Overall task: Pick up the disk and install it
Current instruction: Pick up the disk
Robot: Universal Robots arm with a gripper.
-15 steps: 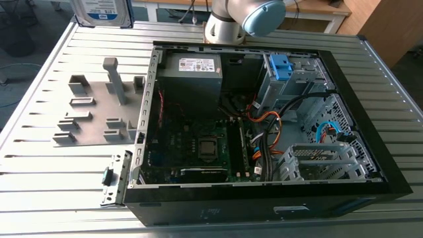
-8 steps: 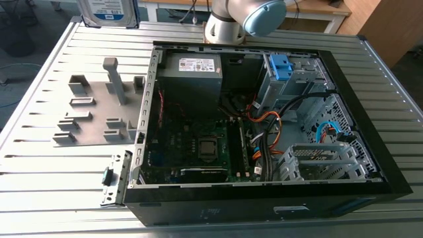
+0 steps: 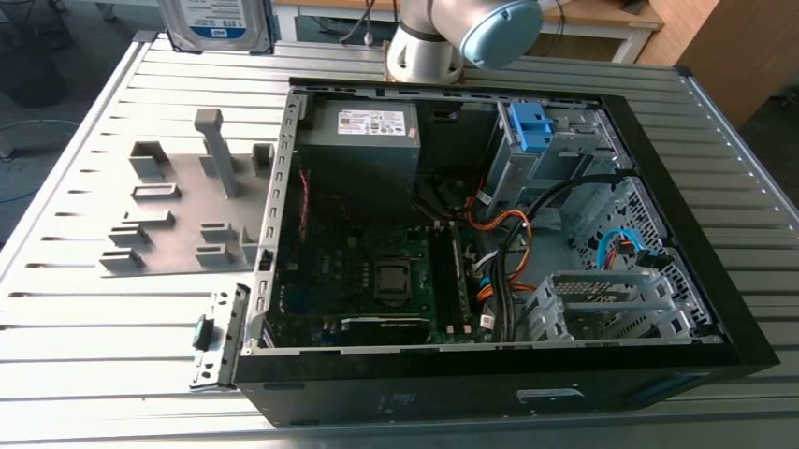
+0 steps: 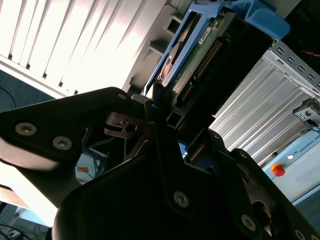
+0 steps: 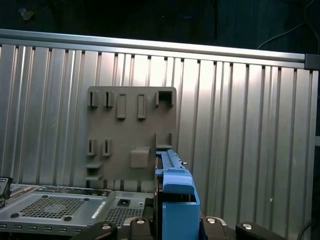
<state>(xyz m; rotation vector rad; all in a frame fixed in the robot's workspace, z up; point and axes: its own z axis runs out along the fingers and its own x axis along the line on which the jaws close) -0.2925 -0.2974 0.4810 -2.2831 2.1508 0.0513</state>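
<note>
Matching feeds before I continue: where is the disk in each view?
Exterior view: the disk upright at the top edge, toward the exterior view's left.
Second wrist view: disk edge-on against the ribbed table.
First wrist view: its blue bracket before the grey fixture plate.
Shared landmark: the ribbed table, with that plate on it.

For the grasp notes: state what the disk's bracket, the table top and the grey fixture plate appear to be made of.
The disk's bracket: likely moulded plastic, bright blue, matte, rounded edges. Table top: probably aluminium, silvery, ribbed, soft sheen. Fixture plate: seemingly matte grey plastic, uniform dull colour; metal cannot be excluded.
</note>
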